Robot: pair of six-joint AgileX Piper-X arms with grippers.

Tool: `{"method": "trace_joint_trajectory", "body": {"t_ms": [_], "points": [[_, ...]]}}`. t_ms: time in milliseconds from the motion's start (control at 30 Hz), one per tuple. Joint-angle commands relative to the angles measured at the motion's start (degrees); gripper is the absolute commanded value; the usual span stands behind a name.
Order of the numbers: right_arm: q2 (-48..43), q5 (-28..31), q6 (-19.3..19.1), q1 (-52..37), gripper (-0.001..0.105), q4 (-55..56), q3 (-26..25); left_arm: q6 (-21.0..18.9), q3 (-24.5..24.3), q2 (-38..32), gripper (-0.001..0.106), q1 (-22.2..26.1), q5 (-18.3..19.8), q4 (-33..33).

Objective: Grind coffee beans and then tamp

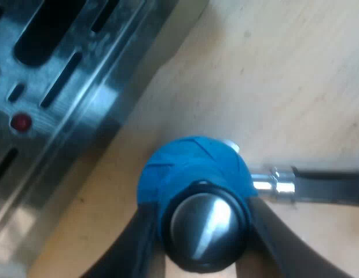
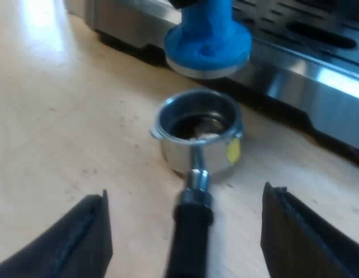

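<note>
Fig.: L claw [image 1: 205,246] clamped on the blue tamper [image 1: 191,168], one finger on each side of its shiny knob [image 1: 204,223]. We see the tamper's base held above the holder [image 2: 197,124], apart from the rim, w/ the machine [image 2: 318,63] just behind. The holder sits upright on the wood surface [image 2: 63,116]. Its basket has dark contents w/ a pale patch, and a yellow sticker [image 2: 233,150] is on its wall. R claw [image 2: 184,197] is wide apart, w/ the handle [image 2: 189,237] between the fingers, touching neither. Near the L claw we note the machine's slotted tray [image 1: 63,75] w/ a red dot [image 1: 20,122].
</note>
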Motion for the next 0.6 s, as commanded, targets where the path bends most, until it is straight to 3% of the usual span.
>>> {"method": "trace_joint_trajectory", "body": {"t_ms": [33, 300, 400, 500, 600], "points": [[-0.27, -2.76, -1.68, 0.06, 0.058, 0.56, -2.1, -0.03, -0.25, -2.62, 0.0, 1.15, -0.39, 3.24], [-0.27, -3.22, -1.67, -1.36, 0.058, 6.73, -7.45, -0.03, 0.01, -7.98, 0.0, 7.89, -0.39, 6.07], [-0.15, -8.65, -1.67, -4.78, 0.058, 7.17, -8.83, -0.03, 0.01, -9.33, 0.0, 11.6, -0.39, 7.87], [-0.16, -17.71, -3.44, -8.55, 0.058, 7.17, -9.51, 0.87, 0.17, -9.8, 0.0, 14.93, -0.39, 9.5], [0.06, -20.48, -5.8, -11.43, 0.058, 7.17, -10.11, 0.86, 0.82, -9.93, 0.0, 17.89, -0.39, 10.42]]}}
